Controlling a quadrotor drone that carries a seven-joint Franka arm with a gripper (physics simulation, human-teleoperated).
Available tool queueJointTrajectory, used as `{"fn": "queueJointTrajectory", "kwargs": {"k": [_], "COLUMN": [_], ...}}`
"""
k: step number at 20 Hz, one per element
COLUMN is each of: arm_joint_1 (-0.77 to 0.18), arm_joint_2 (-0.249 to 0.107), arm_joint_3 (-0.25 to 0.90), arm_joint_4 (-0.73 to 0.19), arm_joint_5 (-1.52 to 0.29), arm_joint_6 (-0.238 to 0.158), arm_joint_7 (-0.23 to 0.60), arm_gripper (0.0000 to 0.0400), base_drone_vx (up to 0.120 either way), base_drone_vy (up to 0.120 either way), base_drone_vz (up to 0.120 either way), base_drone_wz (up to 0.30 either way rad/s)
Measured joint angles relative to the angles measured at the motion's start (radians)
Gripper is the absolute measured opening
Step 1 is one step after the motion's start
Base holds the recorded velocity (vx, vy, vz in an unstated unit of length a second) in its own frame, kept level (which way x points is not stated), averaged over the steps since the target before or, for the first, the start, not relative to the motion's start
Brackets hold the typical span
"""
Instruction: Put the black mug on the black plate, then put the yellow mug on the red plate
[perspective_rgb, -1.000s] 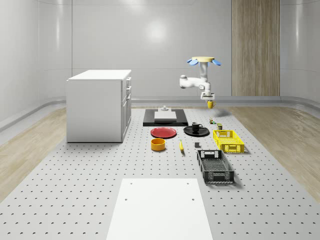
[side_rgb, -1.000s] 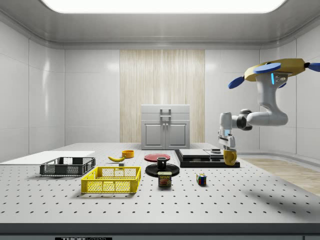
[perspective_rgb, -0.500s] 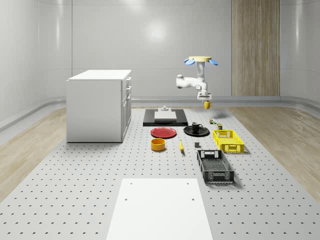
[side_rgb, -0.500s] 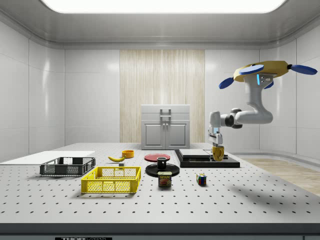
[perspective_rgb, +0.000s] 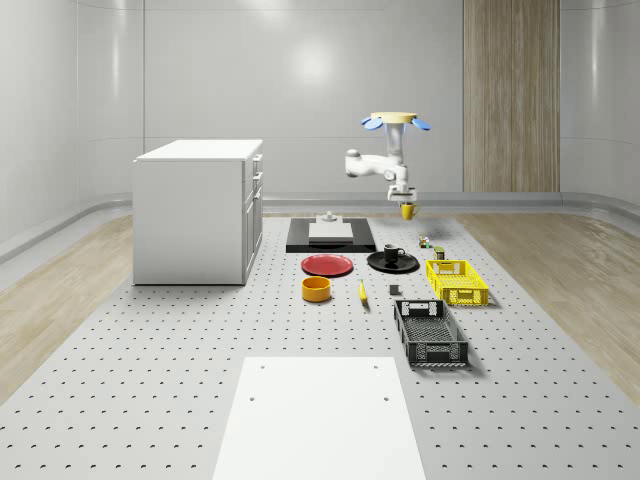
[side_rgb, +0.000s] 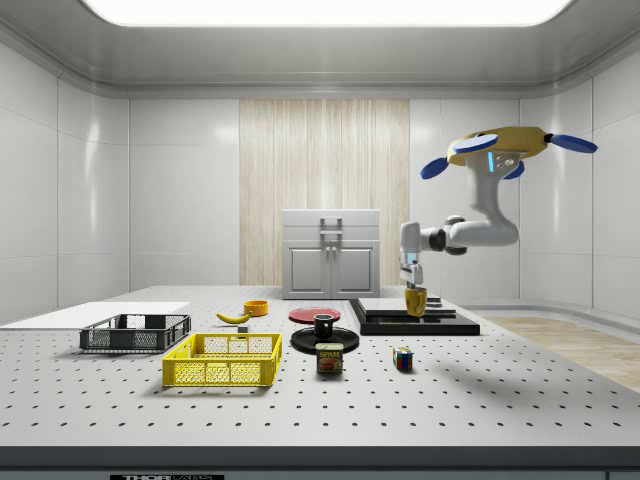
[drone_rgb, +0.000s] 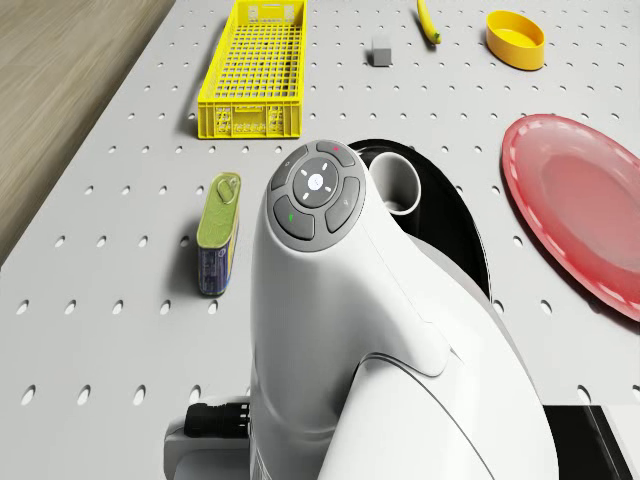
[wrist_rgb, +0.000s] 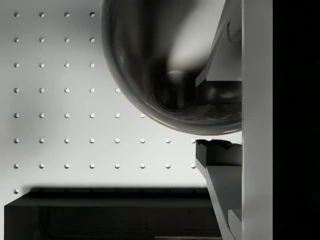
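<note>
The quadrotor drone (side_rgb: 497, 152), with its yellow body and blue rotors, hovered in the upper right of the side view, above the far end of the white perforated table (perspective_rgb: 150, 380). Its white jointed arm (side_rgb: 468, 228) reached toward the side view's left and bent down to the gripper (side_rgb: 411, 287), whose jaws were closed on the rim of the yellow ceramic mug (side_rgb: 415, 301). The mug hung upright in the air, in front of the low black platform (side_rgb: 415, 323) as the side view showed it. In the whole-scene view the gripper (perspective_rgb: 402, 201) and the held mug (perspective_rgb: 407, 211) sat right of centre in the upper half, above and behind the glossy black round plate (perspective_rgb: 393, 264).

The small black mug (perspective_rgb: 393, 254) stood upright on that black plate. The flat red round plate (perspective_rgb: 327, 265) lay just beside the black plate on the whole-scene view's left, bare. In the drone view the arm's white housing (drone_rgb: 380, 330) covered part of the black plate (drone_rgb: 465, 235), and the red plate (drone_rgb: 580, 210) lay beside it.

Nearby stood a yellow mesh basket (perspective_rgb: 456, 282), a dark mesh basket (perspective_rgb: 430, 333), a small tin can (side_rgb: 330, 359), an orange-yellow bowl (perspective_rgb: 316, 289) and a white cabinet (perspective_rgb: 197, 210).
</note>
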Motion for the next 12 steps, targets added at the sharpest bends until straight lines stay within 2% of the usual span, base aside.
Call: {"fn": "queueJointTrajectory", "kwargs": {"k": [12], "arm_joint_1": [-0.001], "arm_joint_2": [-0.005], "arm_joint_3": [0.001], "arm_joint_4": [0.0], "arm_joint_5": [0.002], "arm_joint_6": [0.005], "arm_joint_7": [0.0], "arm_gripper": [0.01], "base_drone_vx": [0.12], "base_drone_vy": [-0.12], "base_drone_vz": [0.0], "base_drone_wz": [0.0]}}
